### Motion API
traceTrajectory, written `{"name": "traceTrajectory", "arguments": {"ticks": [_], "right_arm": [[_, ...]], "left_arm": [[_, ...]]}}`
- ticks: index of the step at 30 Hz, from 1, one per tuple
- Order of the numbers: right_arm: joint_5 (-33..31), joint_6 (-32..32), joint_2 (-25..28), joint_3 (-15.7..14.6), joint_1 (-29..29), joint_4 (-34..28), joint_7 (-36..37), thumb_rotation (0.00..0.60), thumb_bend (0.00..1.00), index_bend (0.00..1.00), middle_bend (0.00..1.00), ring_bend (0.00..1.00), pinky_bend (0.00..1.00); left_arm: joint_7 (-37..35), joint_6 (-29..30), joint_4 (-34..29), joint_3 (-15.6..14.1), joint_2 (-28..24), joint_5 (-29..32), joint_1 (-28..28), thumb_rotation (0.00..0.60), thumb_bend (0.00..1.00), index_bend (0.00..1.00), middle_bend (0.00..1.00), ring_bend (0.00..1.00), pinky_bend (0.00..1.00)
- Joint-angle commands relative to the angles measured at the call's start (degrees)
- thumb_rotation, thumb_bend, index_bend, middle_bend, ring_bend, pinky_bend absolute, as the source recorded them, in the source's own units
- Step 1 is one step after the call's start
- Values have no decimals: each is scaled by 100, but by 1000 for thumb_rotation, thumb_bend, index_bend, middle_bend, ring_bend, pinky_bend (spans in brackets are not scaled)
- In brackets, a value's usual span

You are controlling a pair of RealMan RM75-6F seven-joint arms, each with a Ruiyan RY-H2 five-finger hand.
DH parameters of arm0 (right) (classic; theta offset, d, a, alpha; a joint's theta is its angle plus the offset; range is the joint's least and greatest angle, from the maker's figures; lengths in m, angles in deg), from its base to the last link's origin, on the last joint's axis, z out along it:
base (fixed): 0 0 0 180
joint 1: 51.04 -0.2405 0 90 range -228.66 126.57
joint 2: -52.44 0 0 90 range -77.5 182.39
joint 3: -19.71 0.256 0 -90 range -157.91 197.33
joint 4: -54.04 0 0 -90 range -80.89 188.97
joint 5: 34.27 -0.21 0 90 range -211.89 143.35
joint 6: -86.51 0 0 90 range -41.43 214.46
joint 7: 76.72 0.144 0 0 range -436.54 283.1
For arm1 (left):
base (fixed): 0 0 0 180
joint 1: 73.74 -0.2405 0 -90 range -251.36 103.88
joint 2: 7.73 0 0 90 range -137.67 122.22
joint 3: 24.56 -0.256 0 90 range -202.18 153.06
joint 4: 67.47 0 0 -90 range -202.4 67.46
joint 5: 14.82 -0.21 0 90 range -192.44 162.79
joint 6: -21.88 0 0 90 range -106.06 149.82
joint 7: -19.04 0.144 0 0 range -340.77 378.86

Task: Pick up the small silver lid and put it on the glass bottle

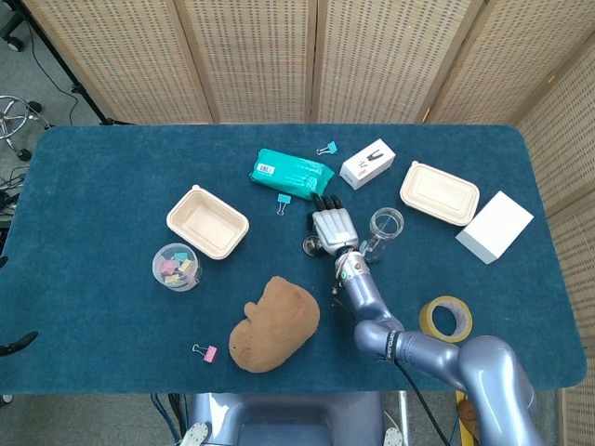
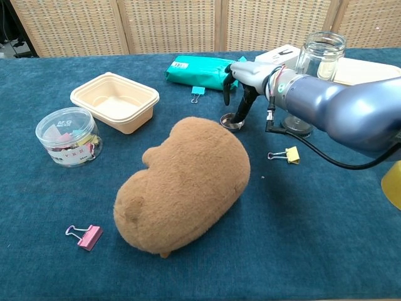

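right hand [image 2: 245, 82], fingers [image 2: 242, 108] touching silver lid [image 2: 230, 121]

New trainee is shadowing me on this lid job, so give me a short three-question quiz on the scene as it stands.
1. True or false: the small silver lid already sits on the glass bottle.
2. Which robot hand is at the lid: A) left, B) right?
3. Fill in: the yellow binder clip lies on the table just in front of the ______.

Key:
1. False. The lid lies on the blue cloth, beside the brown plush toy, with fingertips down at its rim.
2. B. The left hand is off at the left edge of the view.
3. Glass bottle.
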Motion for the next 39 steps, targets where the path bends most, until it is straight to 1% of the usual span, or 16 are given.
{"name": "traceTrajectory", "arguments": {"ticks": [1,6,14,18,20,28,29,39], "right_arm": [[80,-55,-54,22,6,101,54,600,255,472,0,0,0],[103,-92,-93,83,17,183,75,600,293,490,0,0,0],[92,-163,-129,110,65,257,12,600,297,510,0,0,0],[90,-198,-156,125,77,313,1,600,319,526,0,0,0],[104,-226,-170,133,86,341,19,600,343,534,0,0,0],[156,-339,-212,160,112,432,110,600,508,567,0,0,0],[163,-351,-214,164,114,439,121,600,515,568,0,0,0],[236,-363,-225,187,153,459,173,600,523,594,0,0,0]], "left_arm": [[-29,-16,15,5,-9,4,7,600,0,0,0,0,0],[-60,-24,14,1,-19,-13,8,600,0,0,0,0,0],[-118,-26,44,-4,-28,-24,2,600,0,0,0,0,0],[-146,-6,52,-2,-32,-21,-11,600,0,0,0,0,0],[-156,-5,61,6,-31,2,-15,600,0,0,0,0,0],[-153,-14,52,14,-25,0,-9,600,0,0,0,0,0],[-153,-15,50,14,-25,0,-9,600,0,0,0,0,0],[-187,-3,56,18,-33,-8,-16,600,0,0,0,0,0]]}}
